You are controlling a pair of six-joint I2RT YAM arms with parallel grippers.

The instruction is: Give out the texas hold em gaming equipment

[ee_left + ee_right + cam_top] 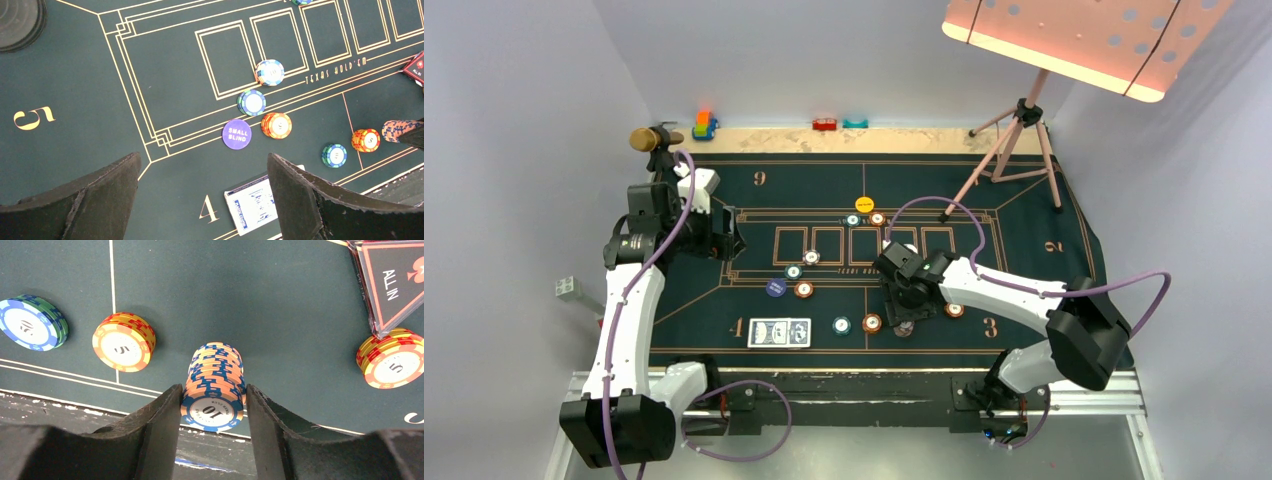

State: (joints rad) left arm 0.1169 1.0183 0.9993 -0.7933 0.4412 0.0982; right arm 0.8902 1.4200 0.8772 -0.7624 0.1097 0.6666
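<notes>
Between the black fingers of the right gripper (212, 395), in its own wrist view, sits a tall stack of orange-and-blue clay chips marked 10 (215, 365), pinched from both sides near its top; whether its base is clear of the dark green felt poker mat (280, 300) I cannot tell. Two orange-and-red stacks marked 5 (124, 342) flank it well apart, a blue-and-green stack marked 50 (32, 322) lies farther off, and the red-and-black triangular "all in" marker (395, 285) rests just beside one of the orange ones. The step looks like carrying this stack to a player's seat. Done well, that means an even squeeze so no chip fans out, a straight lift, a level carry, and the base flat on the felt before the fingers part. From the left wrist, the left gripper (202, 161) is spread wide and empty above bare felt, with the round purple "small blind" disc (236, 134) ahead and the blue-backed playing cards (252, 207) by one finger. From above, the cards lie backs up beside the 4, the flat yellow disc (864, 204) sits up the middle, and no tray, rack or box appears. The nearest to compartments are the gold-outlined card boxes (865, 245) printed on the mat; those that show hold no cards, and one pale chip stack (811, 257) straddles the lower line where the first two meet.
</notes>
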